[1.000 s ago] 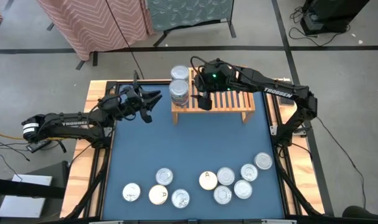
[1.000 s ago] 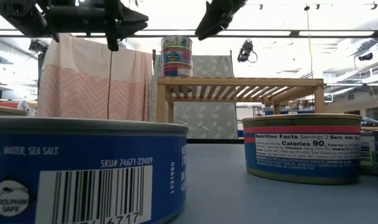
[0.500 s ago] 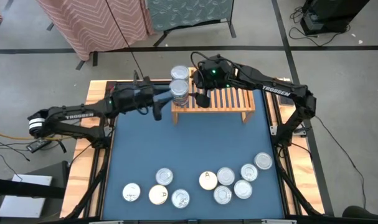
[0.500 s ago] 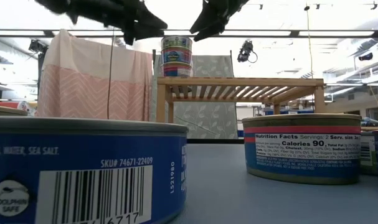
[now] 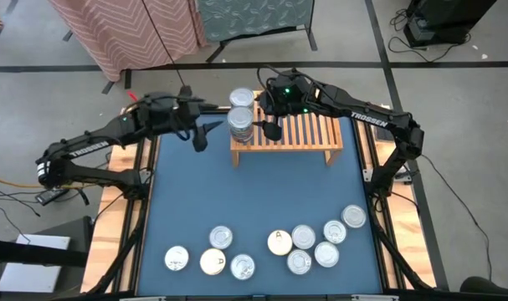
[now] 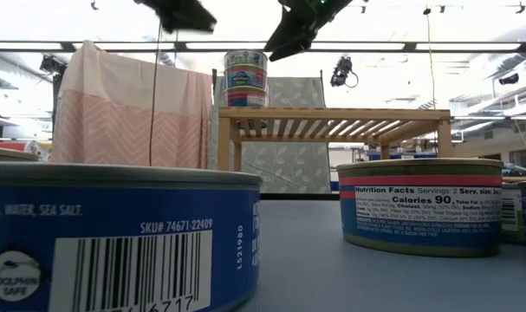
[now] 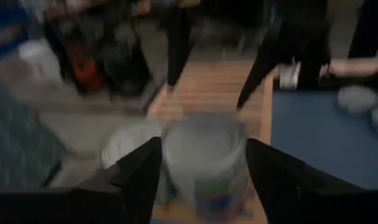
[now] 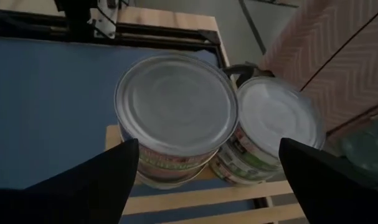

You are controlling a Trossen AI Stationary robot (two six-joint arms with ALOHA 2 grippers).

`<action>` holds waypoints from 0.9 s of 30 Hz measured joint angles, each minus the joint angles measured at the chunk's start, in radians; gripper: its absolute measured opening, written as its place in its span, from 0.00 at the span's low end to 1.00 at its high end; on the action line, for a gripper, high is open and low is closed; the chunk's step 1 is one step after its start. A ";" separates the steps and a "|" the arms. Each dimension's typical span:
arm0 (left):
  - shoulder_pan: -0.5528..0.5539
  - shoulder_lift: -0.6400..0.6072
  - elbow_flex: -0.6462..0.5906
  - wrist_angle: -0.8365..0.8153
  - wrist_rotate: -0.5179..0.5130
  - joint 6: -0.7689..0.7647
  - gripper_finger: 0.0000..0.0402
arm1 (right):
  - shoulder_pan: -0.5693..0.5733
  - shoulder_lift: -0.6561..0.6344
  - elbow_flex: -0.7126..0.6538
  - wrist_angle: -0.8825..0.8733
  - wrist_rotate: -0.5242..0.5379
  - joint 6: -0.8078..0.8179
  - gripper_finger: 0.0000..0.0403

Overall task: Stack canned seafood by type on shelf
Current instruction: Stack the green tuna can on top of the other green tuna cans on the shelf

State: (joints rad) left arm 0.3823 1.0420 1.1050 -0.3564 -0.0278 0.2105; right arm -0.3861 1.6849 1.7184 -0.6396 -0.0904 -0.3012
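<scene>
Silver-topped tins (image 5: 241,124) stacked on the shelf (image 5: 300,138) — my right gripper (image 5: 266,125) spread beside them, left gripper (image 5: 205,130) released, empty.

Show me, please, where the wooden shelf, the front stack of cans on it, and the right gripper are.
wooden shelf (image 5: 308,134): high view, on its bare slatted top.
front stack of cans (image 5: 241,122): high view, on the top can's lid.
right gripper (image 5: 273,131): high view, midway between its fingertips.

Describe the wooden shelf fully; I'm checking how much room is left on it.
The shelf is a low light-wood rack with a slatted top and short legs, standing upright at the far edge of the blue table. Two stacks of cans sit side by side at its left end. The remaining slats are bare.
</scene>
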 joint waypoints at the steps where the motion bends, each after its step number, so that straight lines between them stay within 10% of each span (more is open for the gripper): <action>1: 0.004 0.006 -0.002 -0.026 0.005 -0.003 0.64 | -0.004 0.000 0.000 -0.002 -0.007 0.001 0.96; 27: 0.038 0.143 -0.012 -0.023 0.033 -0.010 0.81 | -0.036 0.049 0.000 0.034 -0.178 -0.058 0.93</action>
State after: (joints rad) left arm 0.4200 1.1855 1.0927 -0.3794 0.0054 0.2007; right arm -0.4219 1.7340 1.7187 -0.6054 -0.2688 -0.3591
